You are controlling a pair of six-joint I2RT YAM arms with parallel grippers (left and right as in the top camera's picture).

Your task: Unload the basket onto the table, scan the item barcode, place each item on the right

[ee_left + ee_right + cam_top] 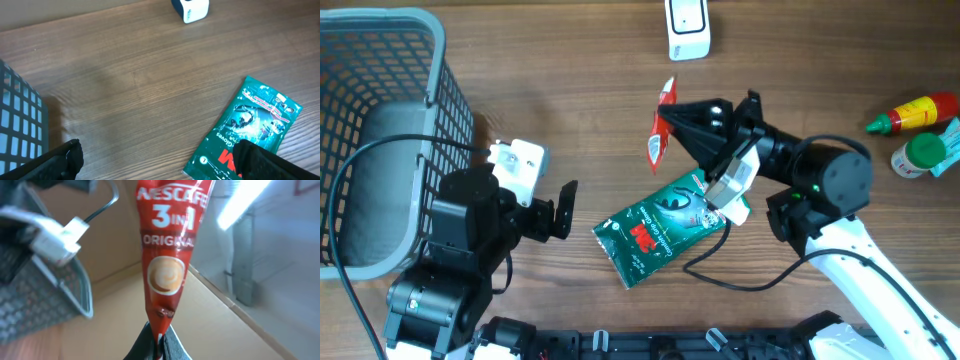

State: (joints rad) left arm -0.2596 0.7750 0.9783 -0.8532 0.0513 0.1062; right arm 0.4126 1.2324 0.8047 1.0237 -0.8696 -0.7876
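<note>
Nearest us, low in the overhead frame, the left gripper [160,162] stands spread wide and empty, just left of the green packet [660,230]. Above that, at frame centre, the right gripper [669,116] is pinched tight on the red Nescafé sachet [655,145], which stands up from its fingertips. Farthest, at the top edge, we see the white scanner [687,28].
</note>
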